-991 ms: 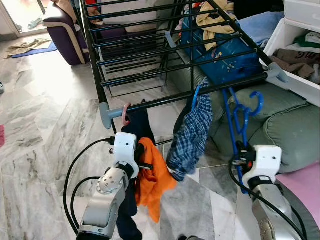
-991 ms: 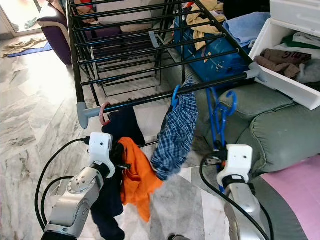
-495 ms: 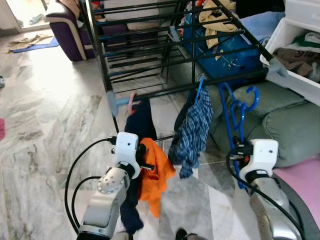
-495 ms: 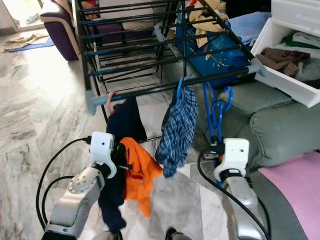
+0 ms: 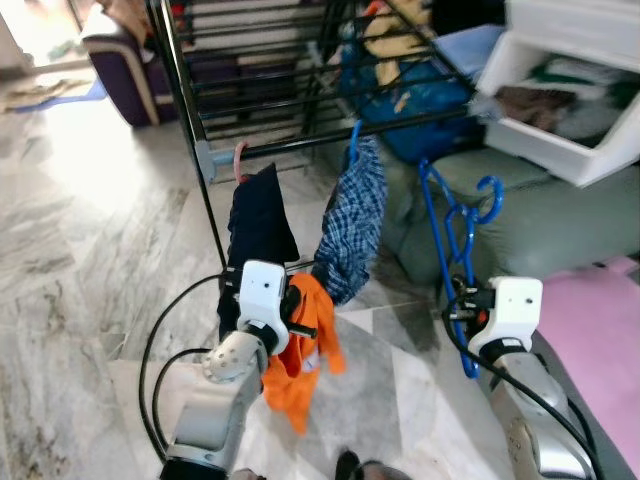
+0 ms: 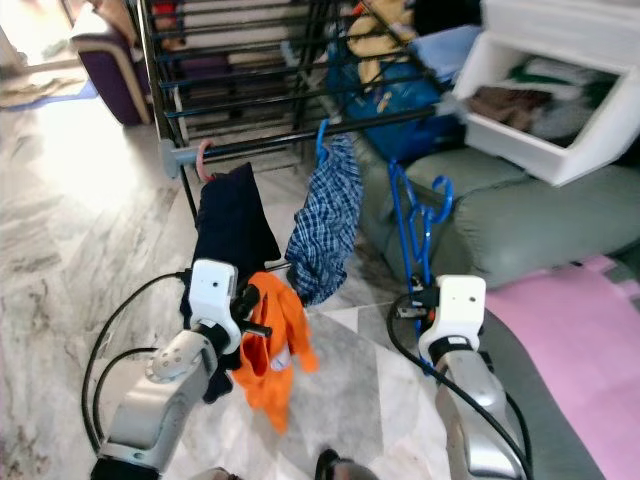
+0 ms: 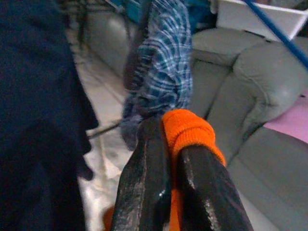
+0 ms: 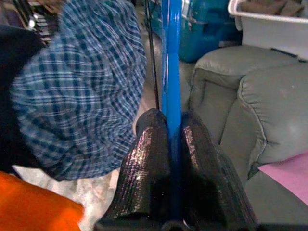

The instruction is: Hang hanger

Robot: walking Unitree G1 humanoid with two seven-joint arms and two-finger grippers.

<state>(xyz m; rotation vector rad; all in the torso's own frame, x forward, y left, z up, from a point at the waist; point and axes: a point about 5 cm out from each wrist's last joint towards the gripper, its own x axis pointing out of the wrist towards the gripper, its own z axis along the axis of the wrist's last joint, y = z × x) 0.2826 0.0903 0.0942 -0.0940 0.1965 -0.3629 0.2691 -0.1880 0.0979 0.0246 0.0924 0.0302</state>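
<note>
- Left eye view: grey-veined marble floor (image 5: 90, 250), grey-green sofa (image 5: 570, 215) and black metal drying rack (image 5: 300, 100) holding a navy garment (image 5: 255, 215) and blue checked shirt (image 5: 352, 215).
- Right gripper (image 8: 174, 144) is clamped on the blue plastic hanger (image 5: 460, 215), held upright before the sofa.
- Left gripper (image 7: 166, 159) pinches an orange cloth (image 5: 305, 350).
- No readable writing.

A lived-in home on laundry day: grey-veined marble floor (image 5: 90, 250), black metal drying rack (image 5: 260, 80) hung with clothes, green cushioned sofa (image 5: 560, 220), white plastic bin of garments (image 5: 560, 130).
</note>
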